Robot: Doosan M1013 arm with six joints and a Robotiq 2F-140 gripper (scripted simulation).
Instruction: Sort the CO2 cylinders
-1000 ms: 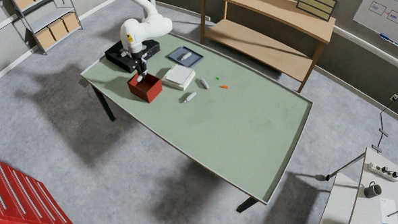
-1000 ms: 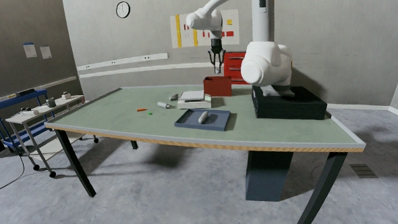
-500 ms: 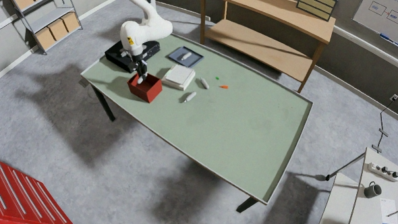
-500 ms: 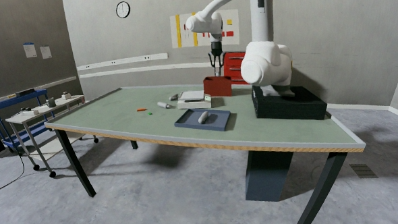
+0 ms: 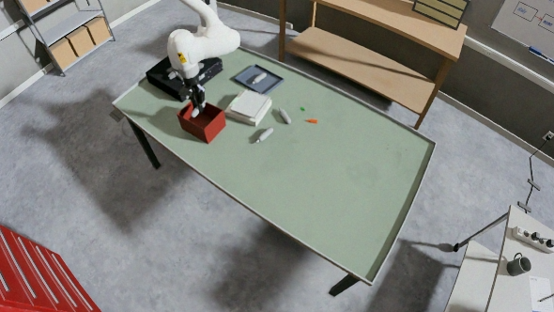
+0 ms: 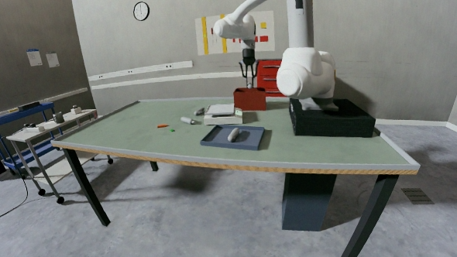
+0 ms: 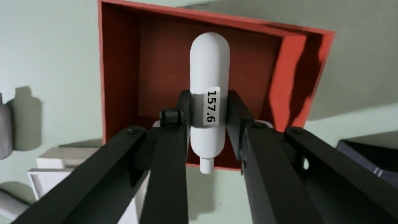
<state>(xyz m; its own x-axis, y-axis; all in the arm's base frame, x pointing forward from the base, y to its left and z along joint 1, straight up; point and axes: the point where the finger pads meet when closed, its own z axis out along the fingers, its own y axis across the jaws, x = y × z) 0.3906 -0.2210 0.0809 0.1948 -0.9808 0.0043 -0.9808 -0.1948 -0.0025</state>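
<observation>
My gripper is shut on a white CO2 cylinder stamped 157.6 and holds it just above the open red scrap bin. In the wrist view the cylinder hangs over the bin's inside. The white scale stands right of the bin with nothing on it. One cylinder lies flat in the blue-grey tray. Two more cylinders lie on the table beside the scale; they also show in the exterior view.
The arm's black base block stands behind the bin. A small orange piece and a green piece lie on the green table. A wooden shelf unit stands behind the table.
</observation>
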